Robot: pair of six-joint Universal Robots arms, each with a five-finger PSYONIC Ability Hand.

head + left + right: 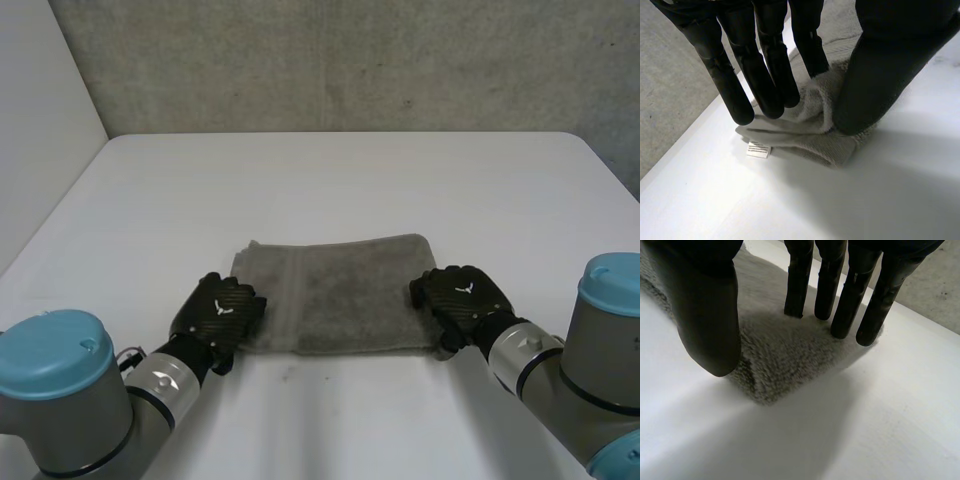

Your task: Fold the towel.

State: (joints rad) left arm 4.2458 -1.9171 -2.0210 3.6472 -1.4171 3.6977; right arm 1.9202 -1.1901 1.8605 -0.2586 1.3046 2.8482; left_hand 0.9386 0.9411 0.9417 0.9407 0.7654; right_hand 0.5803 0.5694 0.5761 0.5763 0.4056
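A grey towel lies folded into a flat rectangle on the white tabletop, towards the near side and about midway between the two arms. A stitched band runs from its far edge to its near edge, left of its middle.

The left hand sits on the towel's near-left corner. In the left wrist view this hand has its thumb pressed down on the towel, and a ridge of cloth stands up between the thumb and the fingers, pinched there. A small white label sticks out from under the corner, lying on the tabletop just beneath the fingertips.

The right hand rests at the near-right corner. In the right wrist view this hand is spread wide: its straight fingers touch the towel with their tips along the right edge. The thumb stands apart at the near edge, and the cloth between them lies flat.

A grey wall rises behind the tabletop's far edge.
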